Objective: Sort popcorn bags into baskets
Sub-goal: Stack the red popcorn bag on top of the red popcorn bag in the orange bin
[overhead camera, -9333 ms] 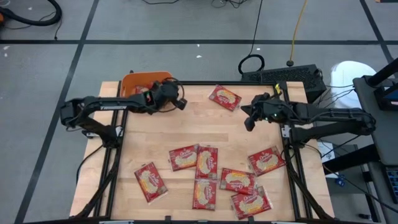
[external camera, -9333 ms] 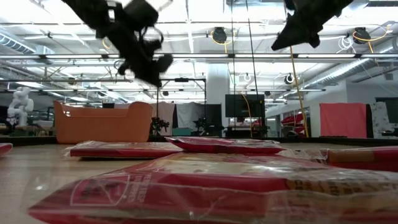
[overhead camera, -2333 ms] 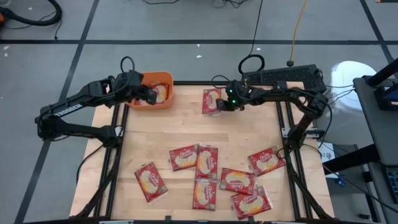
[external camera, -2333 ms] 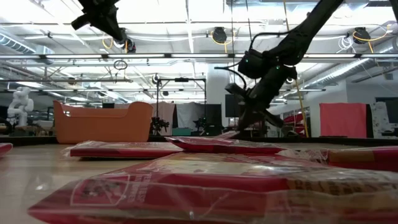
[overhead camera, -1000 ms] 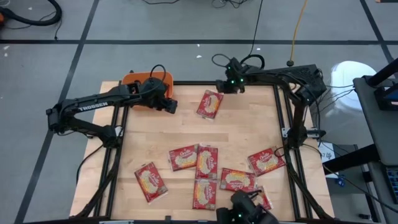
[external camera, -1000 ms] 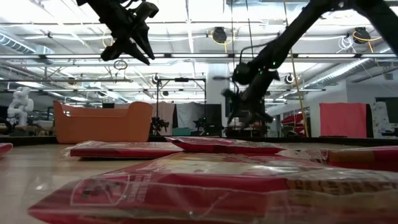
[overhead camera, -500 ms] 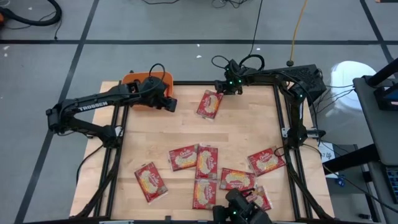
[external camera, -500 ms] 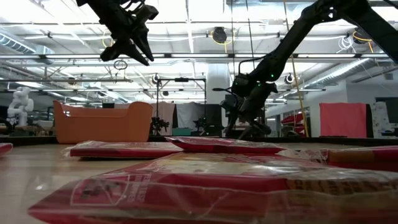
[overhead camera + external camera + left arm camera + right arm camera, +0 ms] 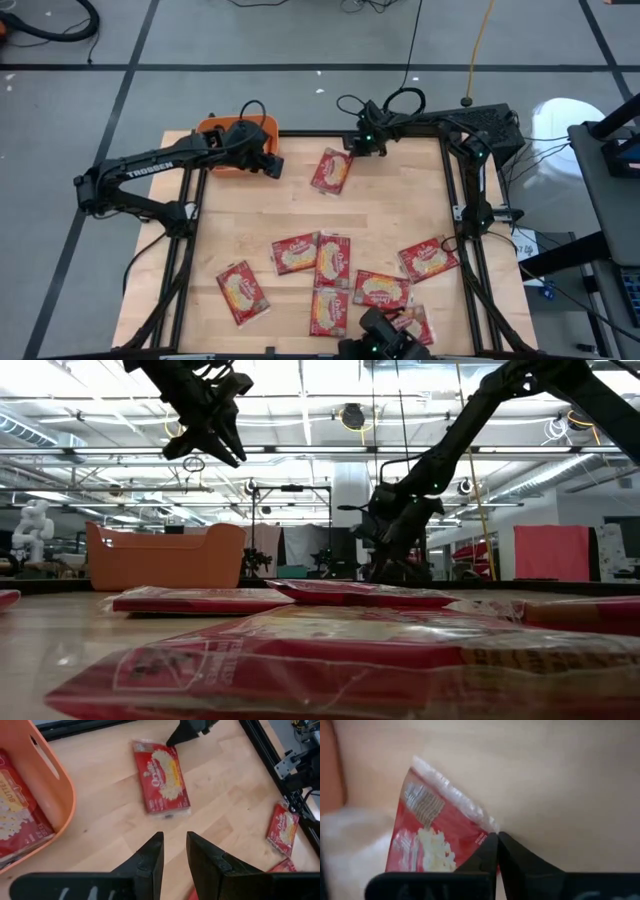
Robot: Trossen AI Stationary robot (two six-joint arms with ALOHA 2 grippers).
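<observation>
While the right gripper [image 9: 352,148] sits pressed together at the corner of a bag [image 9: 331,170] near the table's [image 9: 400,210] far edge, seemingly to drag it, the left gripper [image 9: 272,166] waits slightly parted beside the tub [image 9: 212,129] at the far left corner

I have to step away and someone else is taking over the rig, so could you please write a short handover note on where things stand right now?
Right gripper: shut on the corner of the popcorn bag lying near the table's far edge.
Left gripper: fingers slightly apart, holding nothing, hovering beside the orange basket at the far left corner.
Done: at least one bag lies in the basket.
Left: the pinched bag, plus about seven bags clustered on the near half of the table; all go into the basket.
</observation>
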